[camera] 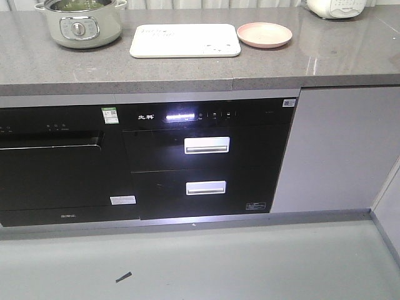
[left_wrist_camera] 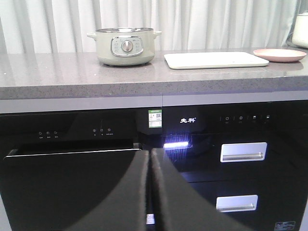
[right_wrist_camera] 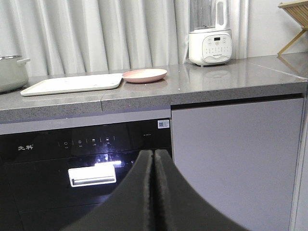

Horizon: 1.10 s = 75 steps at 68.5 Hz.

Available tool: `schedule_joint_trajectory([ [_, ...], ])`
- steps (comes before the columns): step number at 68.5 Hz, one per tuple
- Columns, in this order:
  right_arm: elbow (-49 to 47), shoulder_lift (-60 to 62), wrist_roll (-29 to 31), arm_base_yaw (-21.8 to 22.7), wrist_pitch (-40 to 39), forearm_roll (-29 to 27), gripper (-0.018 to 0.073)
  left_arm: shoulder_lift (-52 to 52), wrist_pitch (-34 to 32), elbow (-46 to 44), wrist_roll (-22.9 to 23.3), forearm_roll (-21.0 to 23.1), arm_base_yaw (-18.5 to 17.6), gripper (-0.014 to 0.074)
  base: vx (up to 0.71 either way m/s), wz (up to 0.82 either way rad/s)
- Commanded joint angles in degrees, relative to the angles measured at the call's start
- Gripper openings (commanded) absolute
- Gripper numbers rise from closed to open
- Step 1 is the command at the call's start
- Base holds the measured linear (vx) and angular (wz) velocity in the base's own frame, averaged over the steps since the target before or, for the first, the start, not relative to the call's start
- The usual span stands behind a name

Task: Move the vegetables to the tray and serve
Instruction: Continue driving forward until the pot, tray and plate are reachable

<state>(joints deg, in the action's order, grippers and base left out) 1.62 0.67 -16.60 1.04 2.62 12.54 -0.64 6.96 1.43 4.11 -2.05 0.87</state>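
Pressing together with no gap showing, the left fingers [left_wrist_camera: 137,192] hold nothing, and the right fingers [right_wrist_camera: 139,192] are likewise closed on each other and empty. Both pairs sit low, in front of the black appliance fronts [camera: 206,156] under the table [camera: 325,59], well below its top and apart from everything on it.

Up on the table, the tray [camera: 185,40] lies flat near the middle with nothing on it. The pink plate [camera: 264,34] sits just beside its right end, also bare. At the far left stands a pale green electric pot [camera: 80,25] with no lid. A patch of green shows inside its rim, which I take to be the vegetables [camera: 75,4], though only the top is visible at the picture's edge.

By my reading the transfer has not begun: nothing is grasped and the greens are in the pot. The next move calls for an arm, probably the left since it faces the pot, to rise above the table edge and part its fingers. It would then come down into the pot's mouth from above, clear of rim and handles, and pinch the leaf gently. The tray lies near the pot's right, so the carry should be short.
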Motion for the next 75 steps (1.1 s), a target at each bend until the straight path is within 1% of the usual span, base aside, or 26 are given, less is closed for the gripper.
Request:
schedule_joint_trajectory([
  [1, 0.9, 0.3, 0.2, 0.3, -4.4, 0.2, -0.0003, -0.8, -4.1, 1.3, 0.2, 0.5, 0.1, -0.0006, 0.12, 0.03],
  [75, 0.9, 0.3, 0.2, 0.3, -4.3, 0.2, -0.0003, -0.8, -4.1, 1.3, 0.2, 0.5, 0.1, -0.0006, 0.11, 0.02],
])
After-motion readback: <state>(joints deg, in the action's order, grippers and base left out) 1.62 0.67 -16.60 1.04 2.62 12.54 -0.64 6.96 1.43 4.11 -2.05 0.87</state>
